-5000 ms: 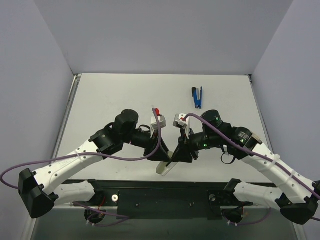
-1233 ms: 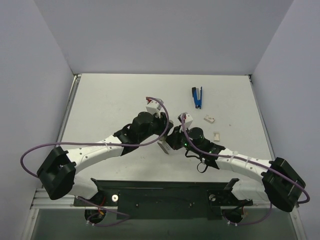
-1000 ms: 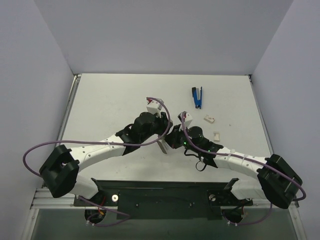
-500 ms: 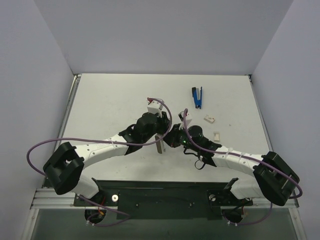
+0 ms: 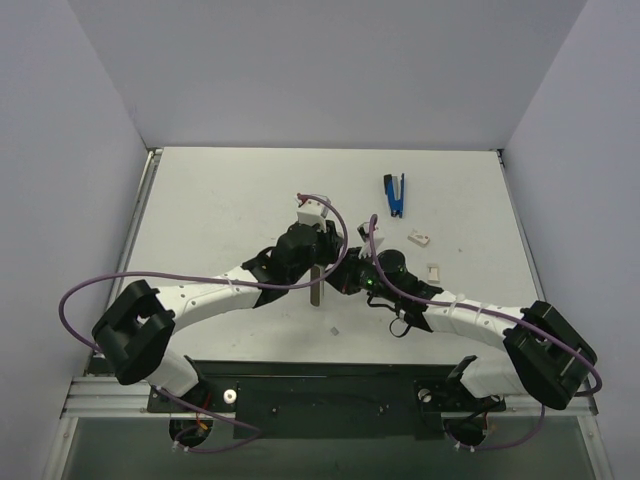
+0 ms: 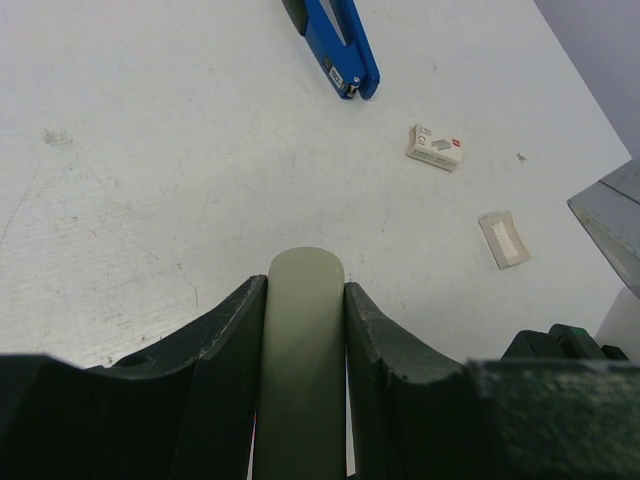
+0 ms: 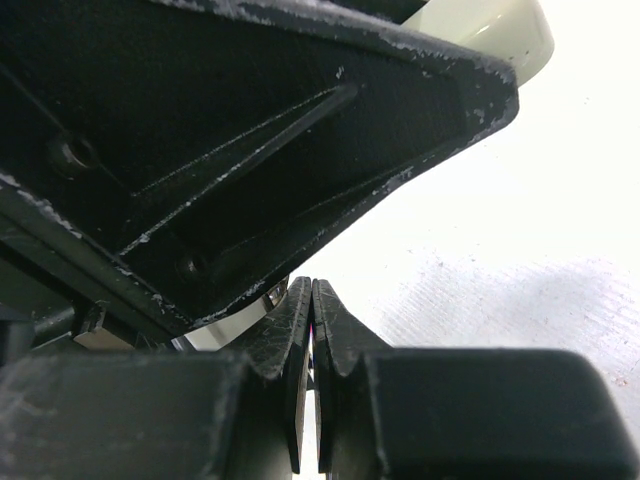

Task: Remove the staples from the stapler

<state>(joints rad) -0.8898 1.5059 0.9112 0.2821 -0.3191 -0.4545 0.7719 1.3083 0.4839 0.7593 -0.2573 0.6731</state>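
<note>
My left gripper (image 5: 318,264) is shut on the pale olive stapler (image 5: 317,285), which hangs below it at the table's middle. In the left wrist view the stapler (image 6: 304,340) fills the gap between my left gripper's (image 6: 305,288) fingers. My right gripper (image 5: 341,281) is pressed close against the stapler's right side, its jaws closed together. In the right wrist view (image 7: 312,287) nothing shows between them, and the other gripper's black body fills the top. A tiny pale bit, staples (image 5: 331,330), lies on the table in front of the stapler.
A blue staple remover (image 5: 394,194) lies at the back right, also in the left wrist view (image 6: 335,45). A small staple box (image 5: 418,238) and a flat pale tray (image 5: 434,272) lie just behind the right arm. Grey walls close three sides.
Both grippers moved slightly farther back and the stapler turned more upright. A tiny pale bit now lies on the table in front of it, where none lay half a second ago.
</note>
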